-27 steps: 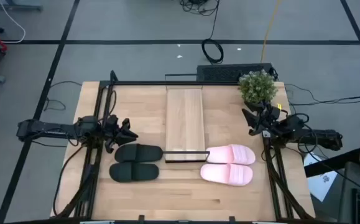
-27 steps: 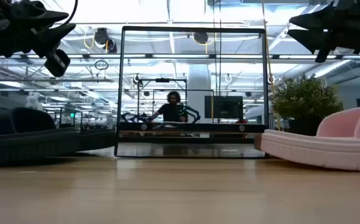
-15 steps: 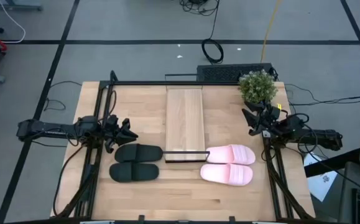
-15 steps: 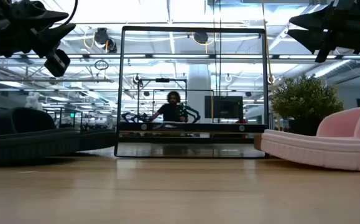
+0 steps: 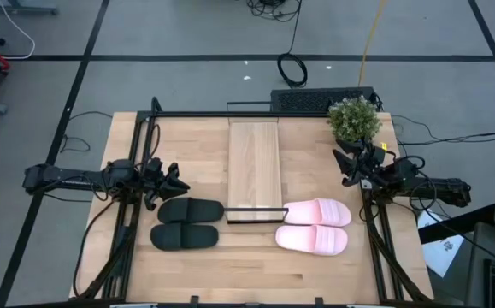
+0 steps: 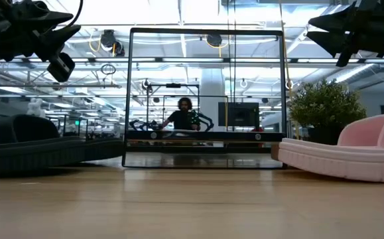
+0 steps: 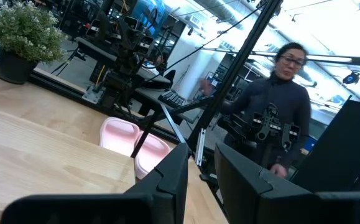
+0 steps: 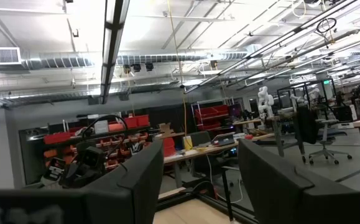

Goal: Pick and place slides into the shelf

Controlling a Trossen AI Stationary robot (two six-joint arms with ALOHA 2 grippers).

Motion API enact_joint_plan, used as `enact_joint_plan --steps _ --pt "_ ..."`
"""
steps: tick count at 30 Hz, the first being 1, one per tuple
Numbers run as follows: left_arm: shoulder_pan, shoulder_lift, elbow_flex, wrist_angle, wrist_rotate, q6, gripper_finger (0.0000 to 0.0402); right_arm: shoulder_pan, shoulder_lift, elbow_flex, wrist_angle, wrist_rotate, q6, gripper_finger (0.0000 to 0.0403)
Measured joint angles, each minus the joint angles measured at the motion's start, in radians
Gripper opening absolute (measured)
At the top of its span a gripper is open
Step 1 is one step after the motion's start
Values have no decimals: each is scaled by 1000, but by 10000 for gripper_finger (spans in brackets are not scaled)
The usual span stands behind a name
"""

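Matt light-wood shelf (image 5: 254, 162), thin black metal frame (image 6: 205, 32)

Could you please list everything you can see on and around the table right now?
black slides: two, black, side by side on the table left of the shelf's framed end
pink slides: two, light pink, side by side right of that end
shelf: one, light wood plank with thin black frame, table centre
potted plant: one, green, far right corner
table: one, light wood
people: two, dark tops, one beyond the table, one at its near right side
left hand: one, dark, empty, hanging well above the table, fingers slightly apart
right hand: one, dark, open, empty, near the plant
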Motion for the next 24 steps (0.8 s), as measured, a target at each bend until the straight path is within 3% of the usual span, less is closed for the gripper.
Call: enact_joint_plan --steps 24 --pt "0 0 0 0 0 0 86 0 0 0 7 0 0 196"
